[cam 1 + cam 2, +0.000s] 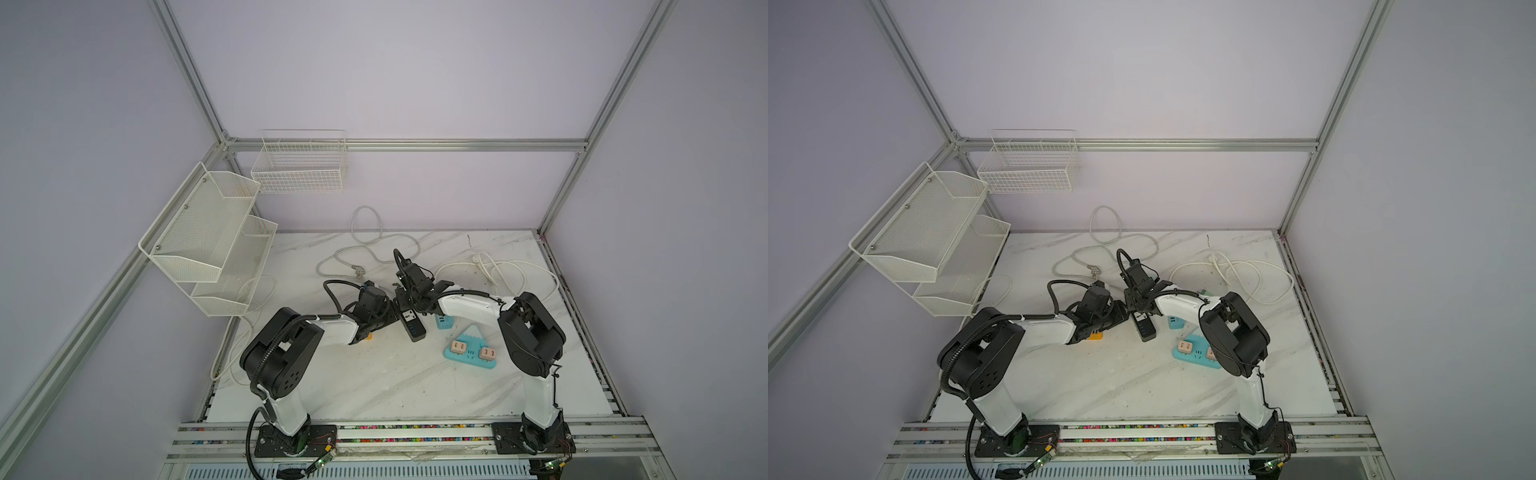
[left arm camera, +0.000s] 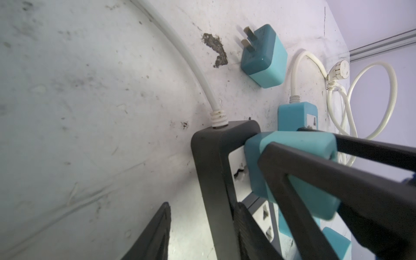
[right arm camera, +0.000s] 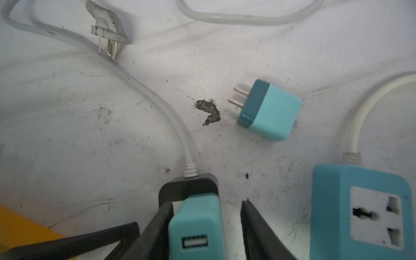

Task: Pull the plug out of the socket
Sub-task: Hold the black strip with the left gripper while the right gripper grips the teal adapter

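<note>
At the middle of the table (image 1: pixel 374 390), the left gripper (image 2: pixel 202 203) straddles the black power strip (image 2: pixel 211 157) with its jaws apart, likely to brace it. The teal plug (image 3: pixel 198 220) is seated at the strip's far end. The right gripper (image 3: pixel 208 201) flanks it, not yet clamped.

Soft, even light; blurred close foreground.

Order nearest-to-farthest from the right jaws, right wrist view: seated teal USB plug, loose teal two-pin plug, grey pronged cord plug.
1. Seated teal USB plug, between the jaws.
2. Loose teal two-pin plug, mid-table.
3. Grey pronged cord plug, far back.
</note>
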